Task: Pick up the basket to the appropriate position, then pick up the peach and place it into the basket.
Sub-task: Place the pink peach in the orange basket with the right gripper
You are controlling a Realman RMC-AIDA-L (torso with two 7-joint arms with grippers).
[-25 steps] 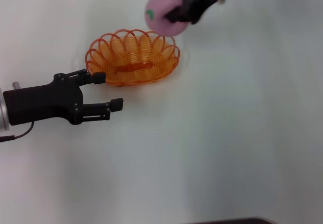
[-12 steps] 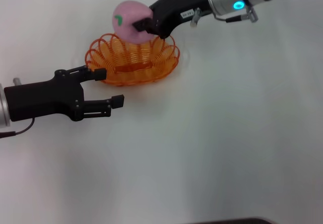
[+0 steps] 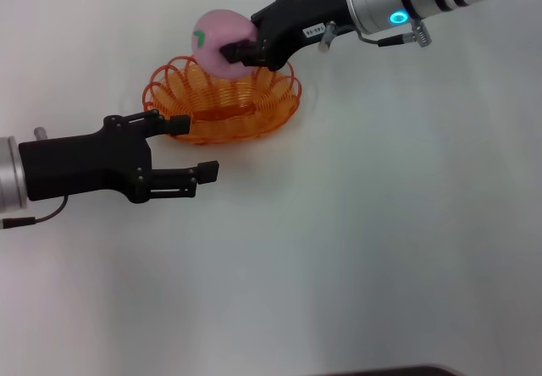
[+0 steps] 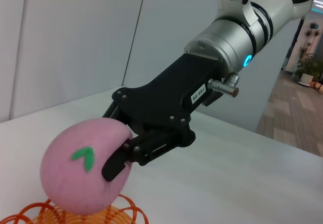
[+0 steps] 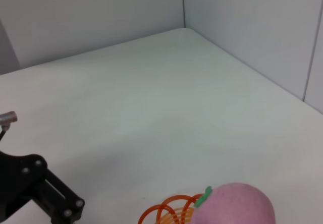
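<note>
The orange wire basket (image 3: 222, 105) stands on the white table at the back left of middle. My right gripper (image 3: 230, 44) is shut on the pink peach (image 3: 218, 41) and holds it over the basket's far rim, just above the wire loops. The peach's green mark faces left. In the left wrist view the peach (image 4: 83, 171) hangs right over the basket rim (image 4: 123, 211), held by the right gripper (image 4: 121, 156). The right wrist view shows the peach (image 5: 234, 204) and basket loops (image 5: 169, 209). My left gripper (image 3: 193, 147) is open and empty, just in front of the basket's left end.
The table (image 3: 381, 223) is white and bare apart from the basket. Grey walls (image 5: 101, 12) close the far corner in the right wrist view. The left arm's black gripper body (image 5: 35, 183) also shows there.
The right gripper has carried the peach left from behind the basket's right end to over the basket and lowered it slightly. The left gripper has shifted a little to the right.
</note>
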